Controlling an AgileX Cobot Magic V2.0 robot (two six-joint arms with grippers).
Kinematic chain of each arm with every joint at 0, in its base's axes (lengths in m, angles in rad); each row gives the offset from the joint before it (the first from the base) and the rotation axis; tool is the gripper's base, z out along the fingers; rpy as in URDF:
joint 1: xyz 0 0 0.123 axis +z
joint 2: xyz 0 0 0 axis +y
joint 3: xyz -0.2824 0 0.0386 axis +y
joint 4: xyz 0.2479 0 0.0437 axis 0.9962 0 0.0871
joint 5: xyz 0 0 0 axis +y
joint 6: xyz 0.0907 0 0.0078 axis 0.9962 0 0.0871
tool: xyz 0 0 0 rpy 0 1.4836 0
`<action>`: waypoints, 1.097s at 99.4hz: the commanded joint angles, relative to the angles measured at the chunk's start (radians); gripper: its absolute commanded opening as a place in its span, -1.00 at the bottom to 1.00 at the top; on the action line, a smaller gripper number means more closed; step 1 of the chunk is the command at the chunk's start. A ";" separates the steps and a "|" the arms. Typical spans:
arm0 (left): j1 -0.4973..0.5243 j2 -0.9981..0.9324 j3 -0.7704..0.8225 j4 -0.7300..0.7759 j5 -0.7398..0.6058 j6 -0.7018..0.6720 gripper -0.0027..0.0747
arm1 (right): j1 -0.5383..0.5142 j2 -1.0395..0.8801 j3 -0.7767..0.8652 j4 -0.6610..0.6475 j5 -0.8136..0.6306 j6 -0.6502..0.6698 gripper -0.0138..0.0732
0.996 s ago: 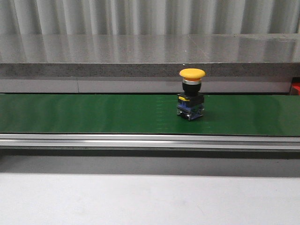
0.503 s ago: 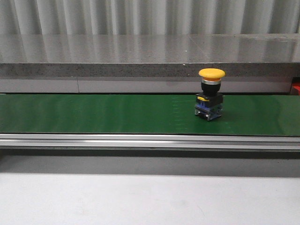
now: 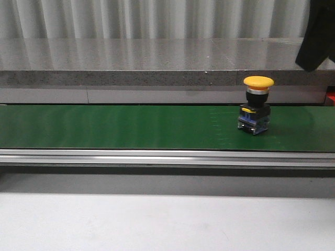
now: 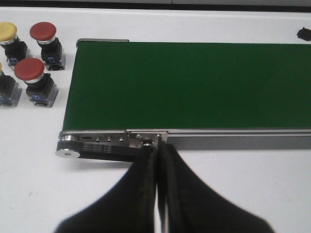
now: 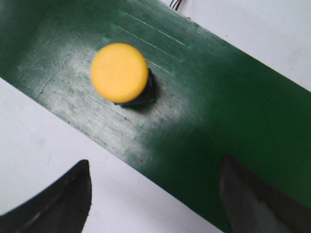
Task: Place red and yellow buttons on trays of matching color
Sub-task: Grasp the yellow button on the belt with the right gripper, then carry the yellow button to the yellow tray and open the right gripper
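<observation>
Count of items, all views
Yellow buttons: one on green belt (image 3: pixel 131 127) at (image 3: pixel 257 104); two more partly seen (image 4: pixel 8 36); red buttons: two (image 4: pixel 44 39).

A: Belt?
B: Green conveyor belt (image 4: pixel 194 85), matte, running crosswise just beyond the left gripper (image 4: pixel 158 148). Its bolted metal end plate (image 4: pixel 109 145) sits right at the tips.
A: Under the right gripper (image 5: pixel 154 164)?
B: Same belt, scuffed pale there, with the white table (image 5: pixel 34 141) alongside. Thin wires (image 5: pixel 176 3) past the belt's far edge.
A: Farther out?
B: Grey stone ledge (image 3: pixel 157 63), ribbed wall (image 3: pixel 157 18) behind it.
</observation>
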 commanded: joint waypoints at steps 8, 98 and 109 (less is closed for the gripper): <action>-0.010 0.001 -0.028 -0.016 -0.071 0.002 -0.98 | 0.028 0.032 -0.020 0.018 -0.126 -0.015 0.57; -0.010 0.001 -0.028 -0.019 -0.071 0.002 -0.98 | -0.037 0.093 -0.089 0.021 -0.067 0.053 -0.49; -0.010 0.001 -0.028 -0.019 -0.071 0.002 -0.98 | -0.151 0.028 -0.097 0.015 -0.034 0.103 -0.49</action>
